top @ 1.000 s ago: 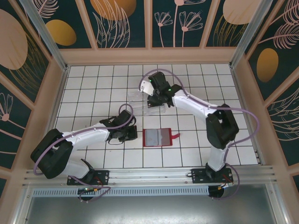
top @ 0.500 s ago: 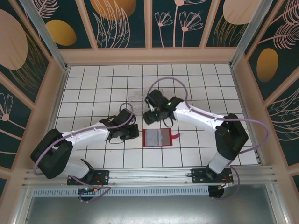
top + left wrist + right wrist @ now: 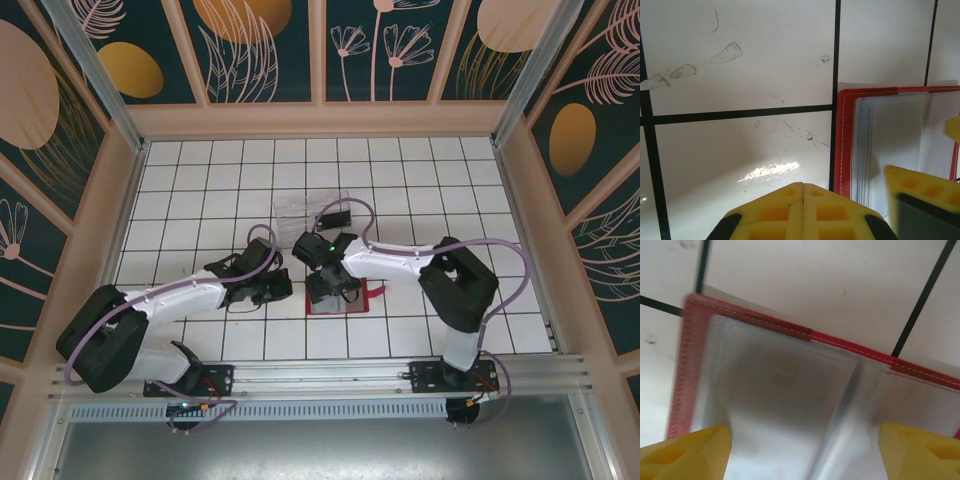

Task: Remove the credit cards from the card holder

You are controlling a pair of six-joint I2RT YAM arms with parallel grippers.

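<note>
1. The card holder [image 3: 345,309] is seen lying open and flat on the white tiled tabletop [image 3: 200,180], near the middle and towards the near edge. Its little red tab is stuck out on the right side.
2. In the right wrist view the card holder [image 3: 790,390] is shown with a red stitched border and grey, glossy sleeves inside. The view is blurred, so it cannot be told whether cards lie in those sleeves.
3. The right claw [image 3: 330,290] is held directly over the card holder and covers most of it from above. In its own view the right claw [image 3: 805,455] is released, with one yellow fingertip [image 3: 690,447] over the left part of the holder and the other far off over the right part. Nothing is gripped between them. Whether the tips touch the holder cannot be told.
4. The left claw [image 3: 275,290] is placed just beside the left edge of the holder, low over a bare tile. In the left wrist view the left claw [image 3: 802,210] is clenched, its yellow fingers pressed together on nothing, and the red edge of the card holder [image 3: 890,135] is seen to its right.
5. A small dark credit card [image 3: 335,215] is seen farther back, at the right end of a clear plastic tray [image 3: 295,210], well apart from the holder.
</note>
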